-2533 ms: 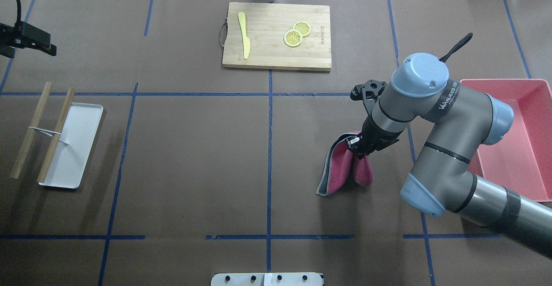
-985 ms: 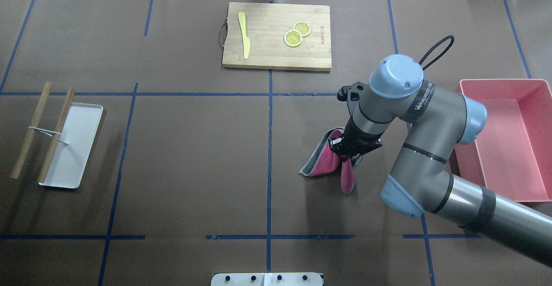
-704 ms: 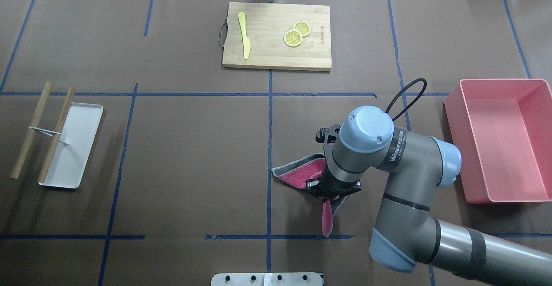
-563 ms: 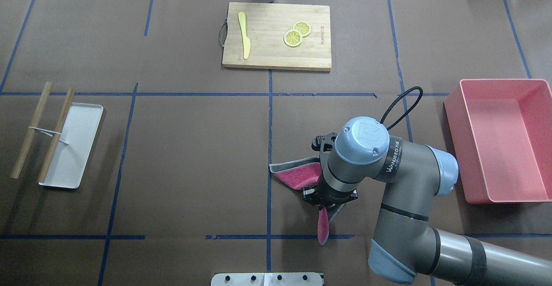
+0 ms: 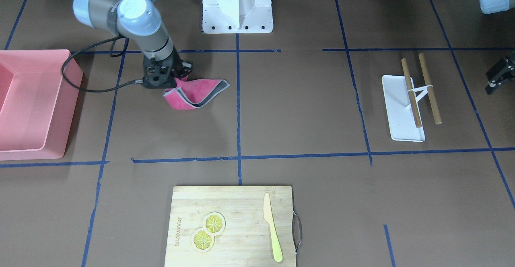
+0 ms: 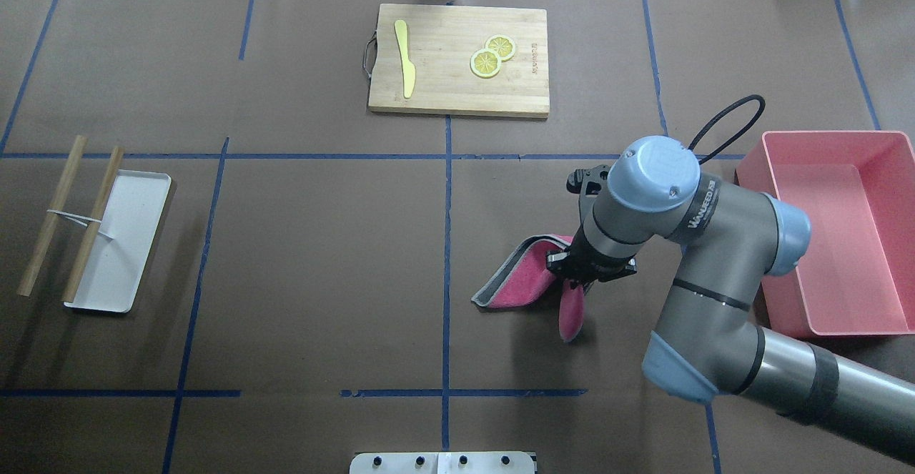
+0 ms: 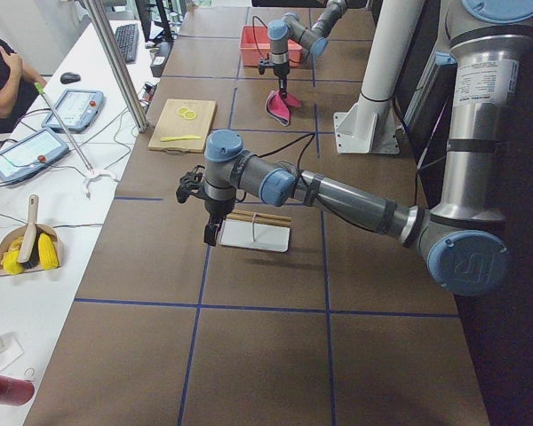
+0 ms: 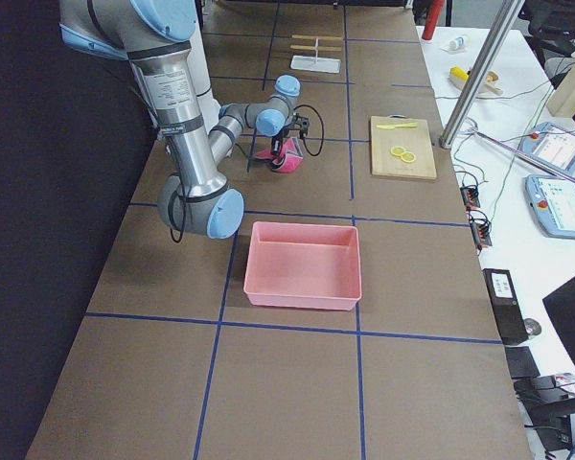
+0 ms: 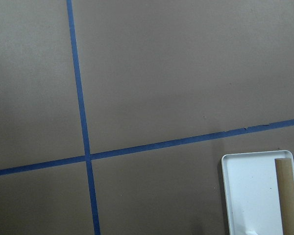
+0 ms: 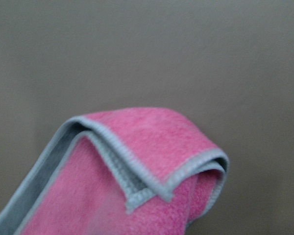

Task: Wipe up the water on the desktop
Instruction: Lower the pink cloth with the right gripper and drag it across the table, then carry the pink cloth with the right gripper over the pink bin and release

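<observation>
The desktop (image 6: 322, 245) is dark brown with blue tape lines; I can make out no water on it. A pink cloth (image 6: 518, 284) with a grey edge hangs folded from my right gripper (image 6: 575, 277), which is shut on it, and its lower part drags on the desktop. The front-facing view shows the same cloth (image 5: 193, 94) below that gripper (image 5: 173, 79). In the right wrist view the cloth (image 10: 152, 147) fills the lower frame. My left gripper (image 5: 497, 77) hovers beside the white tray (image 5: 402, 110); I cannot tell if it is open or shut.
A wooden cutting board (image 6: 459, 59) with a yellow knife and two lemon slices lies at the far middle. A pink bin (image 6: 836, 231) stands right of the right arm. The white tray (image 6: 121, 238) at the left carries two wooden sticks.
The right gripper swept the cloth toward the robot and leftward, and has now come back away and to the right. The left gripper has left the overhead view.
</observation>
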Tool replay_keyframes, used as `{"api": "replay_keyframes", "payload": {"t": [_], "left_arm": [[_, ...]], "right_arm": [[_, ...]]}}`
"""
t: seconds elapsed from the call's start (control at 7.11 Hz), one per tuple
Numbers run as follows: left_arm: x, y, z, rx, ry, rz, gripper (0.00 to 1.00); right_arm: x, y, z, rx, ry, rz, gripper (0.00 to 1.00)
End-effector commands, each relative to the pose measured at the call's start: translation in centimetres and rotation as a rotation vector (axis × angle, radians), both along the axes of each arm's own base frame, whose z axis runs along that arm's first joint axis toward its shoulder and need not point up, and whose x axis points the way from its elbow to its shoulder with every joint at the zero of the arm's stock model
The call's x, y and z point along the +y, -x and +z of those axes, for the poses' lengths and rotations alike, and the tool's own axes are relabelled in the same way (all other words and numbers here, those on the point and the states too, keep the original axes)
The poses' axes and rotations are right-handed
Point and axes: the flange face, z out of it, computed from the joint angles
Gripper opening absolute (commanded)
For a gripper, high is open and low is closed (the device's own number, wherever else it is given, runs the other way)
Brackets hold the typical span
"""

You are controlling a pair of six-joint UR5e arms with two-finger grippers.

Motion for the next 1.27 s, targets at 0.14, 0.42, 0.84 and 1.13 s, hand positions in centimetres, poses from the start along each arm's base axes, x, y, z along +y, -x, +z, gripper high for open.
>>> {"api": "replay_keyframes", "payload": {"t": [0.14,0.42,0.84,1.13], "left_arm": [[0.2,0.0,-0.2,0.004,0.002,-0.005,1.0],[0.1,0.0,0.2,0.002,0.011,-0.005,1.0],[0.1,0.0,0.6,0.001,0.014,-0.001,1.0],[0.0,0.0,0.7,-0.001,0.014,0.0,1.0]], "right_arm": [[-11.2,-9.7,5.1,0.038,-0.06,0.02,0.0],[-14.0,-14.0,5.1,0.027,-0.072,0.061,0.0],[-13.2,-22.4,-1.0,0.0,-0.028,0.105,0.0],[-11.5,-32.5,-2.9,0.07,-0.107,0.012,0.0]]}}
